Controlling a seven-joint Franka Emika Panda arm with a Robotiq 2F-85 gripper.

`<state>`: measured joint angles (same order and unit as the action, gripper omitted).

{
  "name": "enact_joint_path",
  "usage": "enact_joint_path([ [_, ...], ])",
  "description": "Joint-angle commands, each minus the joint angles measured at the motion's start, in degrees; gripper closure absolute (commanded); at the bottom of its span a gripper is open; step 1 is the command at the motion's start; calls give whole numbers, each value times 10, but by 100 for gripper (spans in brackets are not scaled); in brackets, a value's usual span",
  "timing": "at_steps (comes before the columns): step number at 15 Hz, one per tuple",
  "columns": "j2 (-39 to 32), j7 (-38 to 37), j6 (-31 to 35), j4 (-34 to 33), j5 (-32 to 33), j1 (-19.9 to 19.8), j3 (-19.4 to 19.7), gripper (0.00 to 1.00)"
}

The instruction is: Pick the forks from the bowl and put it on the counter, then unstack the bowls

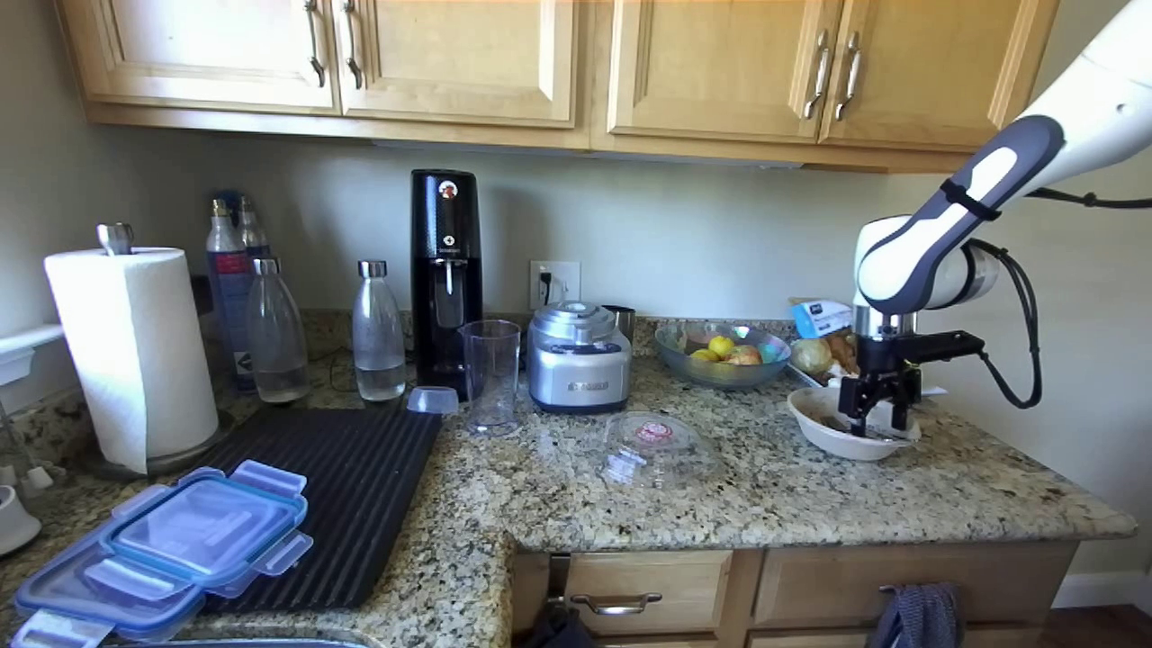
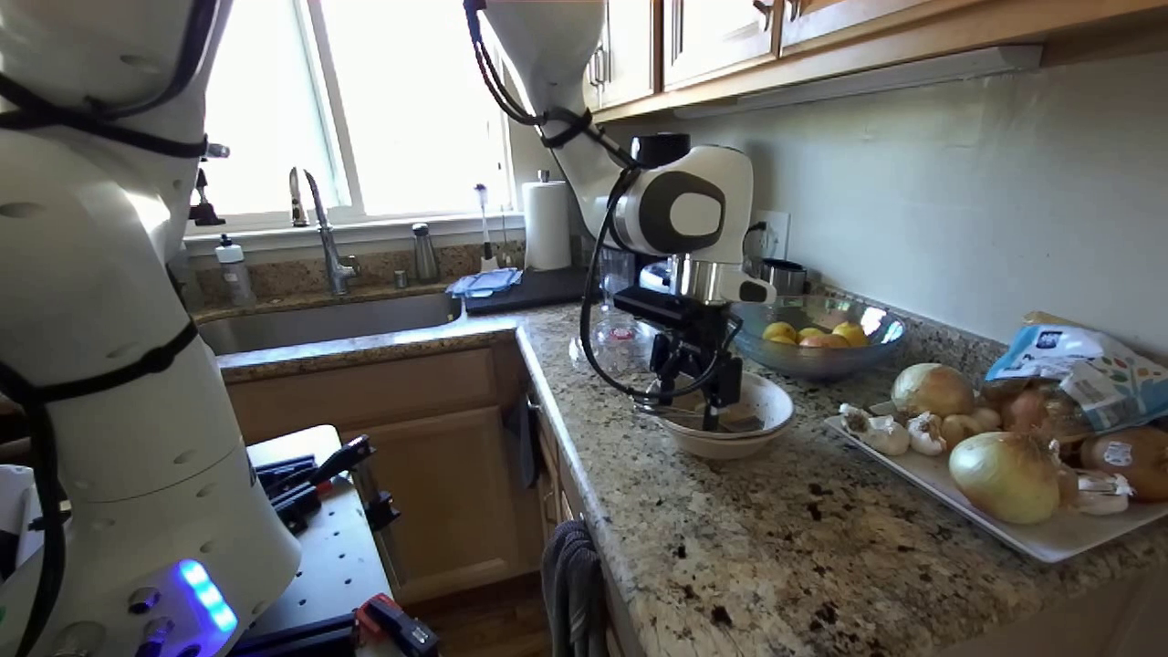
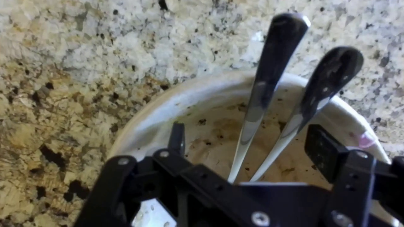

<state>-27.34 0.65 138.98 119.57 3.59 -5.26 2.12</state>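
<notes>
You are, I judge, handling the first step: getting the forks (image 3: 263, 85) out of the bowl (image 3: 189, 97). They are lying in the bowl, handles jutting past its rim, heads hiding behind the gripper (image 3: 248, 139) in the wrist view. Its jaws are standing wide apart, holding nothing, both shanks showing between them. Your next move is probably calling for closing on the shanks, lifting clear of the bowl, and laying the forks on the counter (image 2: 776, 557) beside it. Unstacking is waiting.
</notes>
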Motion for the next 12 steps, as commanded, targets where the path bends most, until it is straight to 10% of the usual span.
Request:
enact_joint_path([
  [1, -16, 33, 5, -19, -19, -9, -3, 18],
  [5, -26, 42, 4, -34, -23, -10, -4, 25],
  [12, -23, 62, 2, -36, -32, -16, -6, 71],
])
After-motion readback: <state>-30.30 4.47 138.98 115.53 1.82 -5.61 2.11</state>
